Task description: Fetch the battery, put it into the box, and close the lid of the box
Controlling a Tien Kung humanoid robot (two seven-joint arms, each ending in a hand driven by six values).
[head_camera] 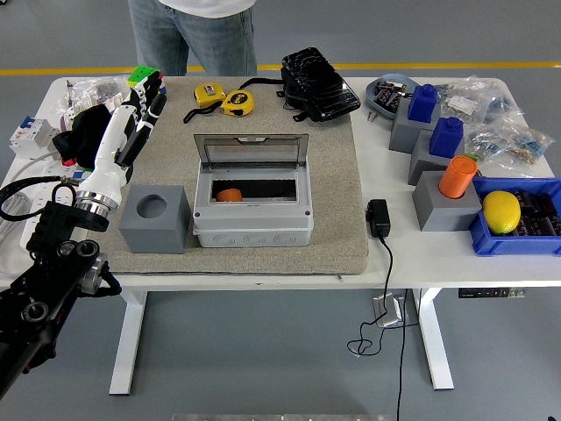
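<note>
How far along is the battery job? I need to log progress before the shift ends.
Done: an orange battery lies inside the grey box. In hand: nothing; the left hand hovers left of the box, fingers relaxed, holding nothing. Left: the lid stands open and needs closing.

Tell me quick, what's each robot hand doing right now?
Left robot hand: open, fingers extended, holding nothing, raised over the table's left side.
Right robot hand: not in view.
</note>
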